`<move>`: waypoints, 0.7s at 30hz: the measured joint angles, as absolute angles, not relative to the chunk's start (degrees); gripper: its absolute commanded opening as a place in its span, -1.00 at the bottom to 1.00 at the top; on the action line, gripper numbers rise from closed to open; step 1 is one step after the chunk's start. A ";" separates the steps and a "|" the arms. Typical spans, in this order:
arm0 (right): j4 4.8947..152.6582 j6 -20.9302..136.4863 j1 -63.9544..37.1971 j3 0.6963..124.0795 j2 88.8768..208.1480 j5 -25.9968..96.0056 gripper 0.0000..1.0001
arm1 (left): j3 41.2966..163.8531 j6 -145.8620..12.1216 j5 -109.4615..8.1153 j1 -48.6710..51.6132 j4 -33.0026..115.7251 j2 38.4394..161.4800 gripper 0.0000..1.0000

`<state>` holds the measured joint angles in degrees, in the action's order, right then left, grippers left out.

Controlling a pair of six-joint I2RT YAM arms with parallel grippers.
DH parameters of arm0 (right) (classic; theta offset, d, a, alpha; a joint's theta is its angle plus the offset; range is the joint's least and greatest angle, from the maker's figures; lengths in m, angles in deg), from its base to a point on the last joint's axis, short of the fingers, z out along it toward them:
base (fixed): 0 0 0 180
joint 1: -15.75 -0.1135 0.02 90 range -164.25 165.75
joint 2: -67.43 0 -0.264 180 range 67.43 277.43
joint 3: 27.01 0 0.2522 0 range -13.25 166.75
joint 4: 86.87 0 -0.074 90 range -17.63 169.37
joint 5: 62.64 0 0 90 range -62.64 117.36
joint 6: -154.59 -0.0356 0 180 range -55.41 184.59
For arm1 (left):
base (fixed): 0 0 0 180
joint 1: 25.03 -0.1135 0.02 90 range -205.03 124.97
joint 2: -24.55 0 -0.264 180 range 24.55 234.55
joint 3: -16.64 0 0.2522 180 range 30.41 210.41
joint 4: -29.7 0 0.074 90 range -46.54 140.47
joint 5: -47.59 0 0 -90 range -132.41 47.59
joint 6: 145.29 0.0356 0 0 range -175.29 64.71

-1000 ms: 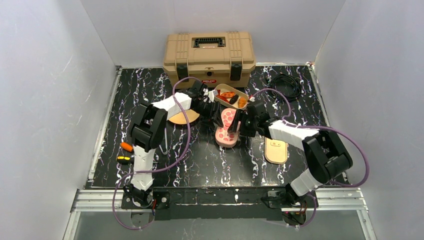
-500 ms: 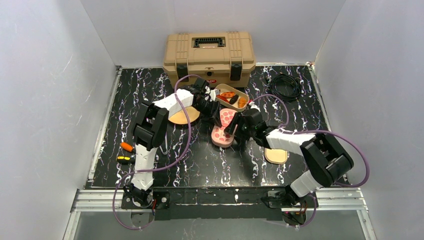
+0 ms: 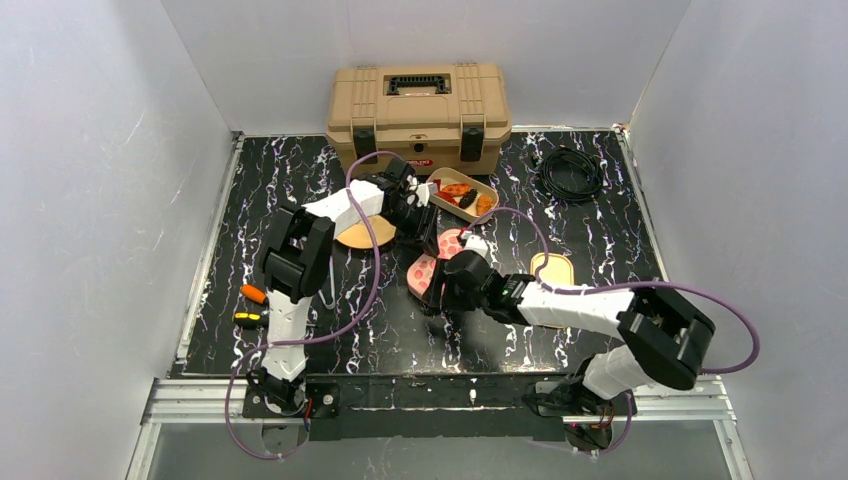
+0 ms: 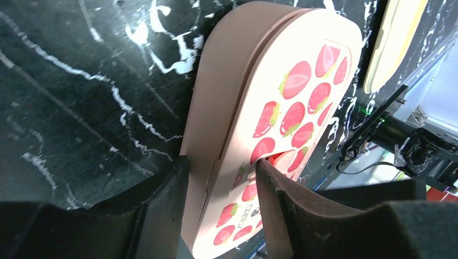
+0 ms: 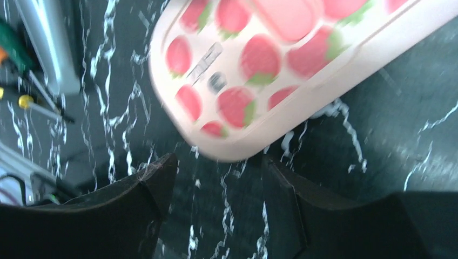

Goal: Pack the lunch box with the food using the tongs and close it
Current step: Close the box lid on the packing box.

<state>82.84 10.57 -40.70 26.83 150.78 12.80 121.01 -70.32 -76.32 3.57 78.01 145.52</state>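
The right arm has swung in from the right, and the strawberry box has shifted nearer and leftward.

The left gripper (image 4: 220, 162) is clamped on the rim of the strawberry box (image 4: 291, 108), one finger on its side wall and one on the printed face, with it lying flat on the table. The right gripper (image 5: 219, 159) sits just short of the strawberry box's near end, fingers apart and empty. Behind and to the right, the lunch box (image 3: 495, 198) stands open with the food (image 3: 462, 193) inside. The risk, as I judge it, is that the strawberry box is held in a narrow pinch. A nudge from the right fingers as they close could twist it loose, and swinging it back could clip the lunch box and spill pieces.
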 measured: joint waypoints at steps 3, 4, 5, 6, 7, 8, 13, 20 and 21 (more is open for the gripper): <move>77.28 10.75 -43.01 27.75 147.33 13.84 0.48 | 119.99 -70.69 -77.81 4.14 75.37 145.39 -0.06; 75.56 10.84 -43.12 28.01 146.06 13.65 0.55 | 119.66 -70.75 -78.40 4.31 74.60 145.39 -0.06; 73.24 11.08 -43.12 28.45 144.23 12.99 0.63 | 119.24 -70.75 -78.97 4.45 73.77 145.39 -0.05; 71.36 11.40 -43.06 28.88 142.56 12.14 0.69 | 118.94 -70.73 -79.43 4.55 73.18 145.32 -0.03; 69.20 12.06 -42.90 29.50 140.84 10.94 0.72 | 118.81 -70.62 -79.71 4.66 72.87 145.30 -0.01; 67.12 12.87 -42.64 30.26 138.98 9.69 0.74 | 118.74 -70.40 -79.78 4.75 72.59 145.30 -0.01; 61.42 20.63 -35.60 33.67 133.41 9.65 0.81 | 117.36 -69.36 -78.12 5.19 71.69 143.53 0.22; 61.46 34.75 -16.24 35.51 136.51 22.74 0.72 | 109.39 -71.21 -70.88 5.08 69.29 129.83 0.43; 61.55 36.36 -14.34 36.10 137.87 24.95 0.68 | 108.51 -71.91 -69.77 5.04 68.96 127.53 0.43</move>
